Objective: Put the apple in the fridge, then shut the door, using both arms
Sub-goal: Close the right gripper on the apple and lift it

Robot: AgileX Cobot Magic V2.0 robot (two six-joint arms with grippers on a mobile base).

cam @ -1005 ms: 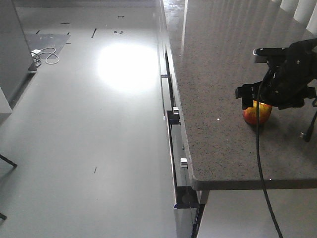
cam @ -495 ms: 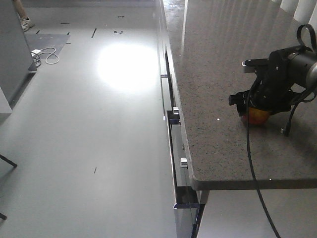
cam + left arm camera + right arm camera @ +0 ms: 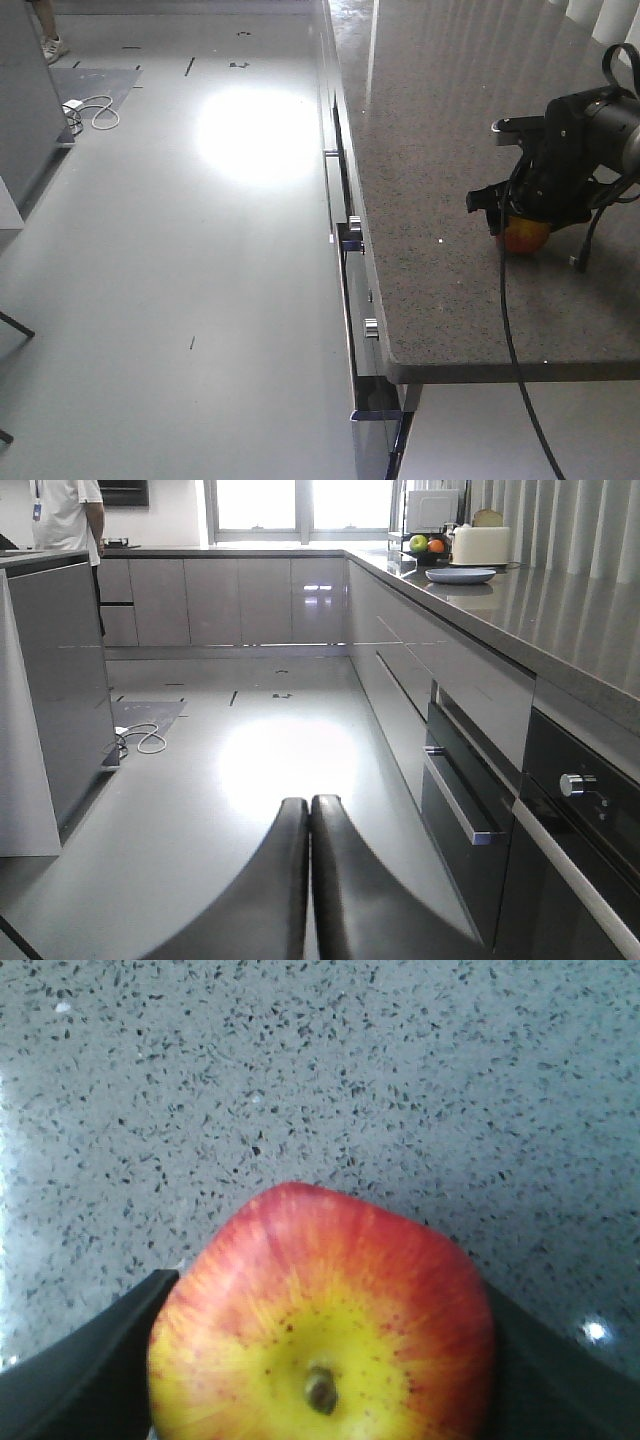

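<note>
The apple [image 3: 525, 236], red with yellow patches, sits on the speckled grey countertop [image 3: 440, 130] near its front right. My right gripper [image 3: 522, 226] is lowered over it from above. In the right wrist view the apple [image 3: 320, 1330] fills the space between my right gripper's [image 3: 325, 1305] black fingers [image 3: 90, 1370], which press against both its sides. My left gripper [image 3: 309, 805] is shut and empty, held low and pointing across the kitchen floor. The fridge and its door are out of view.
The counter's front edge [image 3: 500, 370] lies close below the apple. Drawers and oven knobs [image 3: 352, 232] line the counter's left face. My arm's black cable [image 3: 515, 330] hangs over the edge. A white cable [image 3: 95, 110] lies on the floor. A person [image 3: 70, 520] stands far left.
My right gripper came down over the apple and closed around it. In the last half second it and the apple shifted slightly right. My left gripper is unchanged.
</note>
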